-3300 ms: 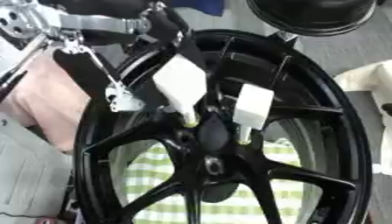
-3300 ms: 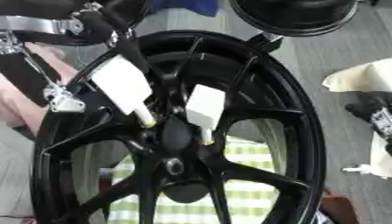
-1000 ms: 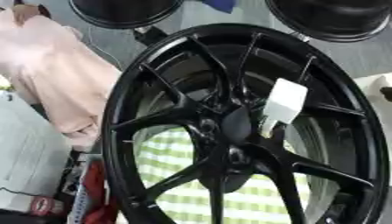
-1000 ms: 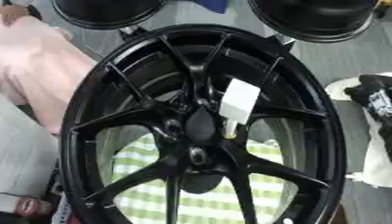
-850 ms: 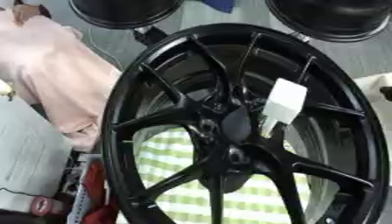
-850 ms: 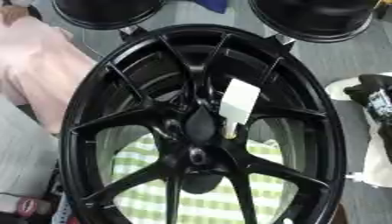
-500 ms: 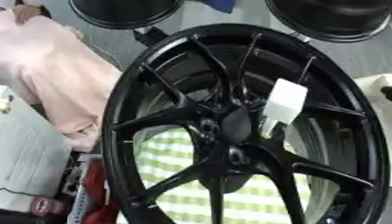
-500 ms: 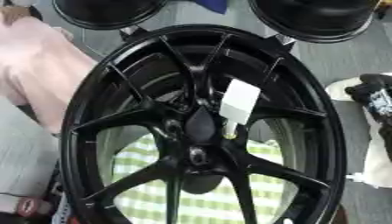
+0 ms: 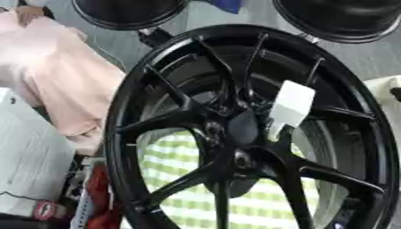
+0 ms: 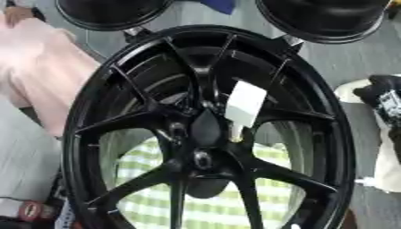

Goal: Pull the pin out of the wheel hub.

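1. The left hand and one of two white pins are gone from view; fingers cannot be told.
2. One white pin (image 9: pixel 291 107) remains, upright beside the glossy black wheel hub (image 9: pixel 239 127).

Left pin and robot hand gone

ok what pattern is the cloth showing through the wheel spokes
Green and white check cloth, seen through the black wheel spokes; clearest in the left eye view.
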